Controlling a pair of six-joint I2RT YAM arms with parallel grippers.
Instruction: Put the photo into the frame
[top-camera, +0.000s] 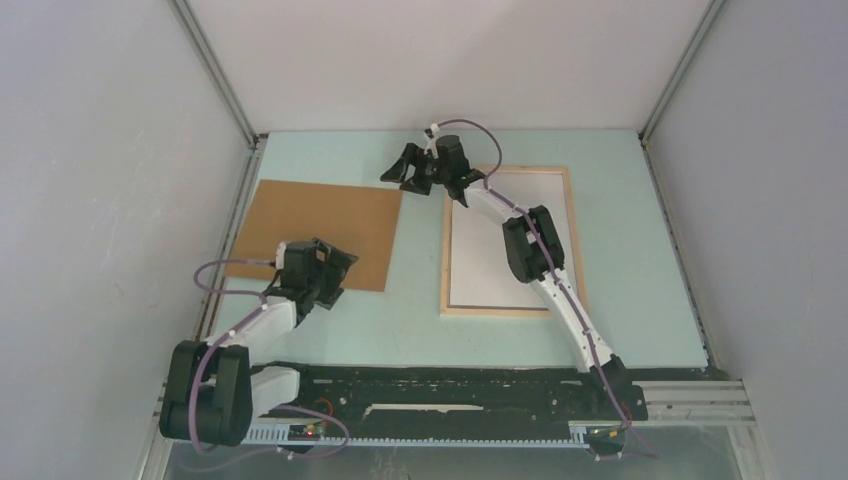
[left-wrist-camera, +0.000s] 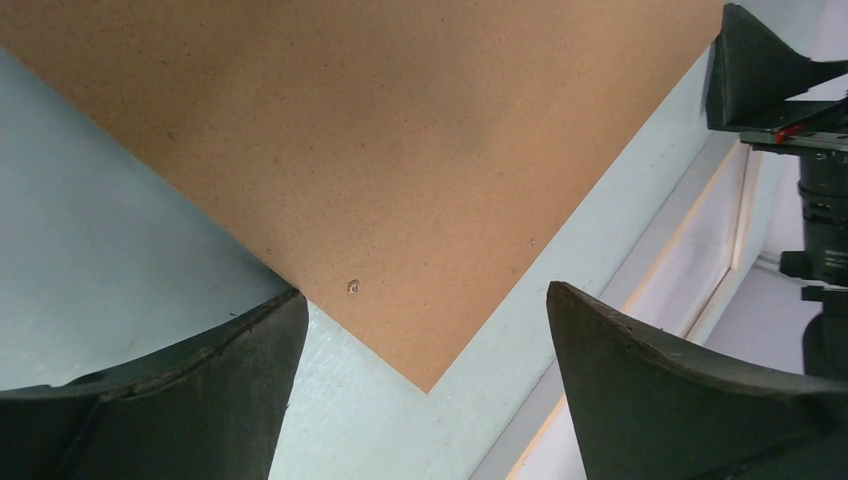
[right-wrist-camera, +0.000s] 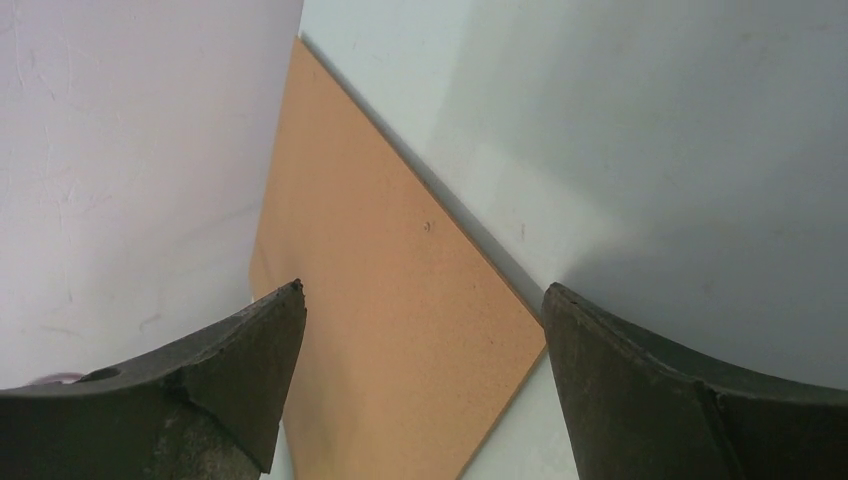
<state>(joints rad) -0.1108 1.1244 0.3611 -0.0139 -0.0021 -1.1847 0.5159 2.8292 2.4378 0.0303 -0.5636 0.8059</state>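
A: Where was the photo (top-camera: 480, 250) found?
B: Seemingly laid white-side-up in the frame (top-camera: 495, 312). Left fingers (left-wrist-camera: 180, 400) and right fingers (right-wrist-camera: 660, 390) were spread, empty; the board (top-camera: 320, 225) was judged next to be lifted.

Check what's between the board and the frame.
Between board and frame: only a bare strip of table, seen in top and left wrist views; right gripper hangs over its far end.

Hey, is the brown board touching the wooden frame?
Apart. In the top view a strip of green table separates the brown board from the frame.
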